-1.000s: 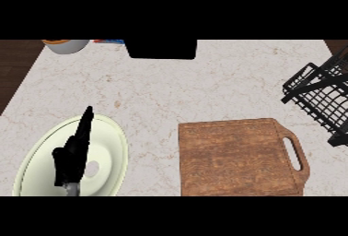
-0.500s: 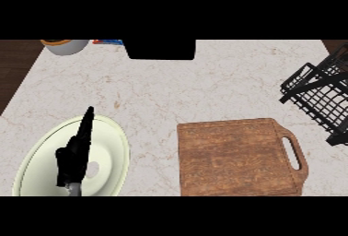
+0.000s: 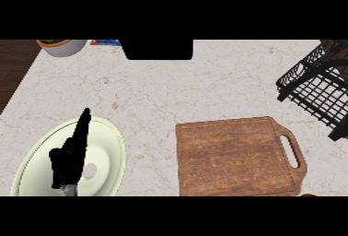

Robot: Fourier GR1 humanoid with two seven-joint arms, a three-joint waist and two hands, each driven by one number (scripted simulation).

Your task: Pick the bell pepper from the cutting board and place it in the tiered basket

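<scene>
The left hand (image 3: 66, 162) shows over the plate (image 3: 111, 150), fingers straight, pressed together, holding nothing; the board (image 3: 234, 156) lies beside it.

This is a kitchen: a pale marble-veined stone table (image 3: 170, 87) carries a brown wooden cutting board (image 3: 234, 159) with a handle slot, a pale green round plate (image 3: 110, 152), a black wire tiered basket (image 3: 316, 87) and a small white pot (image 3: 66, 47).

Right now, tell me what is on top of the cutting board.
Only bare wood shows on the cutting board; nothing lies on it. Its near edge is out of view.
</scene>
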